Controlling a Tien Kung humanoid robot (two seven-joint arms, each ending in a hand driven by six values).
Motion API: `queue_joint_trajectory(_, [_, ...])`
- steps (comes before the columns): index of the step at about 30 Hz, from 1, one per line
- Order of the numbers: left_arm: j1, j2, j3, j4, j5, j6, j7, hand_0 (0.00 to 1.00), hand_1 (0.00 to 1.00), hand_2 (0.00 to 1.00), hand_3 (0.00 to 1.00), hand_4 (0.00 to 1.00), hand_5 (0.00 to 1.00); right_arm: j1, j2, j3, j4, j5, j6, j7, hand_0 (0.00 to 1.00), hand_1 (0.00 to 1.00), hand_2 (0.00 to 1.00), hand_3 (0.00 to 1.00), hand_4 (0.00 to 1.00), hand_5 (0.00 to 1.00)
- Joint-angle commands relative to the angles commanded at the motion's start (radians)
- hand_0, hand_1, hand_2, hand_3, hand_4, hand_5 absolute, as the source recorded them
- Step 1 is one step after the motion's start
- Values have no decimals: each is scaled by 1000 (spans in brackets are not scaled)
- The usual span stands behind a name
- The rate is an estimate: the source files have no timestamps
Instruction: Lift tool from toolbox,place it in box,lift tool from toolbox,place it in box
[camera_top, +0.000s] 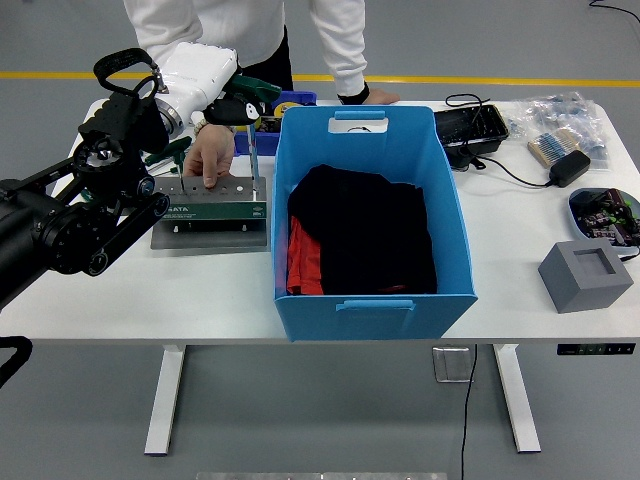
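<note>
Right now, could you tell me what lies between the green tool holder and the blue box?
In the head view, only a narrow strip of bare white table separates the tool holder from the blue box; nothing lies there.

"SATA" on the green toolbox (210, 209) front.

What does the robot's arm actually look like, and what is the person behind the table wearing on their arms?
The robot's left arm is black, built from chunky round joints and struts, with a black cable loop near the wrist. Its forearm has a smooth white shell, and the left hand is dark, holding a tool with a green handle. No right arm shows. The person's sleeves are white and long, with a dark cuff at one wrist.
</note>
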Motion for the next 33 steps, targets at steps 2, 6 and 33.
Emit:
queue_joint_trajectory(2, [9,4,-1,-22,10,1,5,214,2,7,59,660,727,0,1,1,0,-2,0,0,684,667,730,575,781,697])
queue_joint_trajectory(6, [19,15,3,-54,21,-3,13,213,2,7,60,659,723,-1,1,1,0,-1,0,0,682,667,730,575,781,697])
queue_joint_trajectory(33, [-58,115,-17,-382,39,-58,80,213,2,8,61,651,693,-8,2,12,0,-10,0,-1,684,667,729,574,780,696])
